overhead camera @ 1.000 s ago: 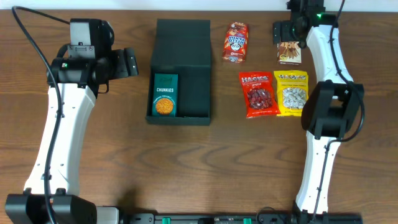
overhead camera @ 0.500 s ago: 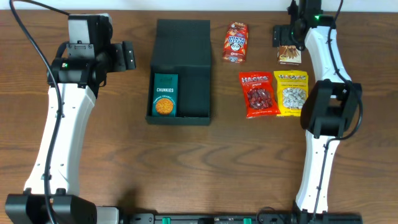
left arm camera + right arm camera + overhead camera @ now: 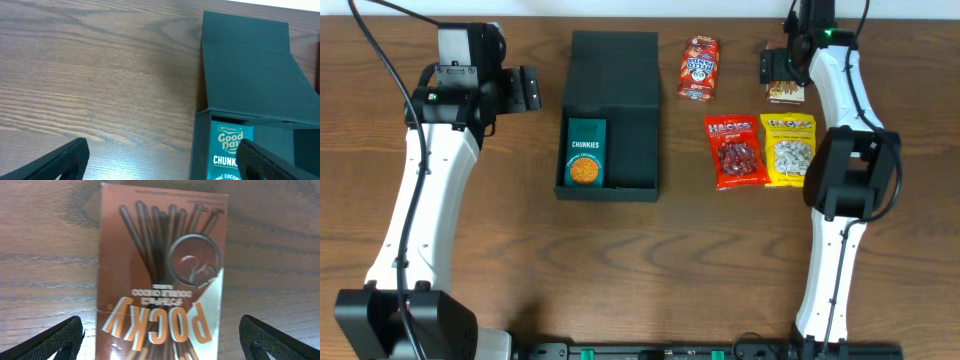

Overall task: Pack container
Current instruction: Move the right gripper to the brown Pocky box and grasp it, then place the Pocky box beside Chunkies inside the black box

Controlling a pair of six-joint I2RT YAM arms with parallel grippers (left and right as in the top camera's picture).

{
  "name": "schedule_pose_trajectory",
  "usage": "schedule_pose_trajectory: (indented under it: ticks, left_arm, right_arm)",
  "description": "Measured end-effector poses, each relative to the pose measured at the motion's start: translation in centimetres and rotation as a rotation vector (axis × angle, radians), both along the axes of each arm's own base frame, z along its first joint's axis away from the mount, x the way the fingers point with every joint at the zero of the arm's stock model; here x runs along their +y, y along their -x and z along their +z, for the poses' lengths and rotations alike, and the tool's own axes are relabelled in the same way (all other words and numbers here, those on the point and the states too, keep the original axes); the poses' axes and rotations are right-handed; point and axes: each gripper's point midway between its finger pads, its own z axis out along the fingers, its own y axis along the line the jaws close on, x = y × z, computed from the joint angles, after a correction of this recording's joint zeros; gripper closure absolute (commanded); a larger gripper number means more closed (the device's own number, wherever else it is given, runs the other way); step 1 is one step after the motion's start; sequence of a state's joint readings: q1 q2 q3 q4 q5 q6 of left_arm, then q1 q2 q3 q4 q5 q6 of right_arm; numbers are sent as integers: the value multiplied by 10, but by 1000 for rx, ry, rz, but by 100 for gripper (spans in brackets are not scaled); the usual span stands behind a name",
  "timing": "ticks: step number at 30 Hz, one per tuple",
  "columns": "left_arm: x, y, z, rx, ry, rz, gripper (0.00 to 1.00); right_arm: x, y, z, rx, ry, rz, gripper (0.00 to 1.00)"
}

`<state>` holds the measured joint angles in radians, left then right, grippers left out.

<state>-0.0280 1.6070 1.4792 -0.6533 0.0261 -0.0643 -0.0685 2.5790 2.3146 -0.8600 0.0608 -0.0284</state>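
The container point(image 3: 620, 70) is a dark teal-black box lying open at the table's upper middle, its flap lid laid back toward the far edge; it also shows in the left wrist view point(image 3: 245, 60). A teal Chunkies snack box point(image 3: 585, 153) lies in its left half and shows in the left wrist view point(image 3: 232, 145). My left gripper point(image 3: 527, 90) is open and empty, left of the container. My right gripper point(image 3: 777, 68) is open, straddling a brown Pocky box point(image 3: 160, 270) at the far right, fingers apart from its sides; part of the box shows overhead point(image 3: 786, 95).
A red snack packet point(image 3: 699, 67) lies right of the container lid. A red Hacks packet point(image 3: 735, 151) and a yellow packet point(image 3: 788, 149) lie side by side below it, next to my right arm.
My right gripper has come down and now covers more of the Pocky box. My left gripper has drifted slightly toward the far edge, away from the container's front.
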Motion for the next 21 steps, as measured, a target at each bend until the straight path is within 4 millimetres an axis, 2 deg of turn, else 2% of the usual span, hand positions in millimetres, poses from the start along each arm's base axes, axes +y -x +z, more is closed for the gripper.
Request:
schedule_pose_trajectory:
  ticks: [6, 15, 21]
  left_arm:
    - [0, 0, 0, 0, 7, 8, 5]
    - [0, 0, 0, 0, 9, 11, 5]
    - [0, 0, 0, 0, 9, 11, 5]
  right_arm:
    - [-2, 4, -13, 28, -8, -21, 1]
    - [3, 4, -20, 36, -37, -12, 2]
    - [4, 4, -21, 34, -52, -26, 27]
